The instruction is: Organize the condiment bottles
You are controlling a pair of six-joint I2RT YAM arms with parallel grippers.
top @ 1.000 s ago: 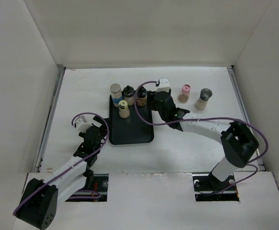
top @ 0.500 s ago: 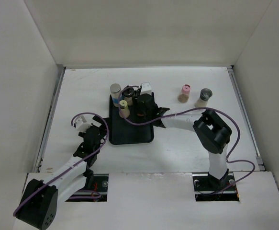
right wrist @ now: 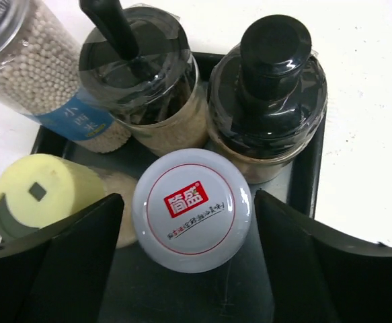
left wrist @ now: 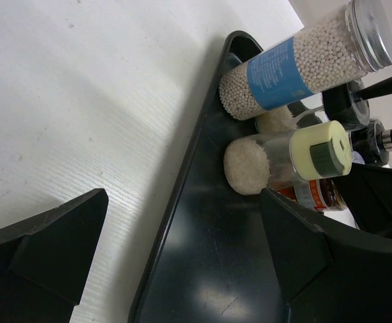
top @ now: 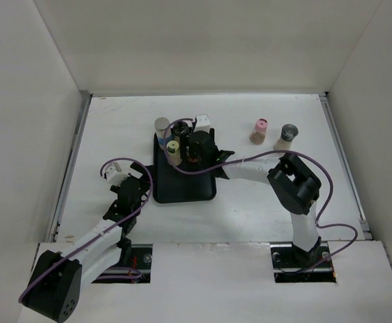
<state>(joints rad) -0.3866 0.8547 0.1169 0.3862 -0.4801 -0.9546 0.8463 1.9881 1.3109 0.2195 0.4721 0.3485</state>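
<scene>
Five bottles point(top: 162, 125) crowd the tray's point(top: 182, 186) far end; the white-capped bottle point(right wrist: 192, 210) stands between your right gripper's point(right wrist: 187, 199) released jaws. Raise them straight up, clear of its neighbours. Left gripper's point(left wrist: 182, 196) jaws gape empty at the tray's left rim.

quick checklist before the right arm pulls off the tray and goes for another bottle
1. White-capped bottle upright in the tray: ok.
2. Right gripper jaws clear of its cap: ok, but only slim gaps each side.
3. Room to pull away sideways: not ok. The yellow-capped bottle and the nearest black-capped bottle crowd it, so lifting straight up looks safer.
4. Pink-capped bottle and dark-capped bottle upright on the table, right of the tray: ok.
5. Left gripper open, empty, astride the tray's left rim: ok.
</scene>
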